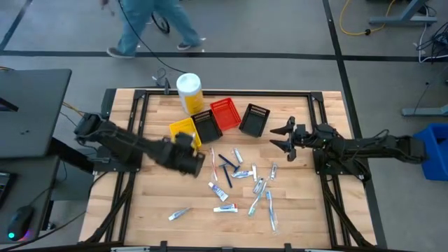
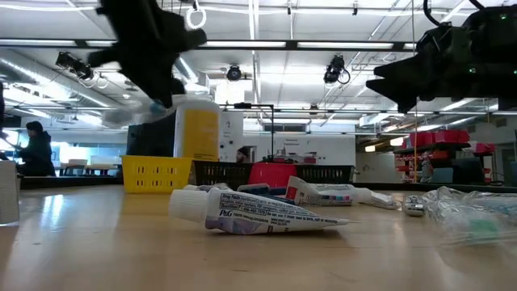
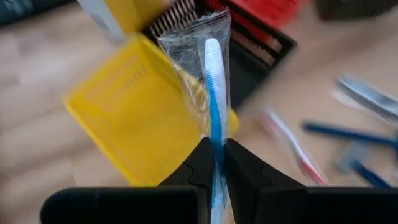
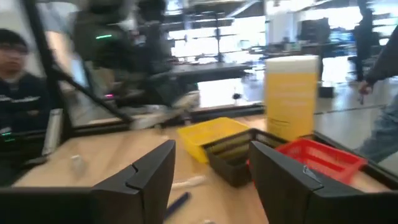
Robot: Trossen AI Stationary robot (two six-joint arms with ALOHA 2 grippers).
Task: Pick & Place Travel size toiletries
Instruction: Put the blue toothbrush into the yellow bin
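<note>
My left gripper (image 1: 198, 162) hangs over the table's left middle, just short of the yellow basket (image 1: 183, 131), shut on a blue toothbrush in a clear wrapper (image 3: 213, 81). My right gripper (image 1: 283, 137) waits open at the right, near the far black basket (image 1: 254, 120), with nothing between its fingers (image 4: 143, 180). Several travel size toiletries (image 1: 241, 183) lie loose on the wood in the middle: white tubes, blue sticks and wrapped toothbrushes. A white tube (image 2: 258, 214) lies on its side closest to the low camera. My left gripper pinches the wrapped toothbrush's handle (image 3: 216, 138) between its two fingers, through the clear wrapper. The fingers slant down from the table's left. The toothbrush sticks out to the side of the fingertips, crosswise to them. It is lifted clear, with its free end (image 3: 212, 48) over the yellow basket (image 3: 134, 118).
A row of small baskets stands at the far middle: yellow, black (image 1: 207, 126), red (image 1: 225, 113) and black. A large yellow canister with a white lid (image 1: 189, 92) stands behind them. A person walks on the floor beyond the far edge (image 1: 150, 24).
</note>
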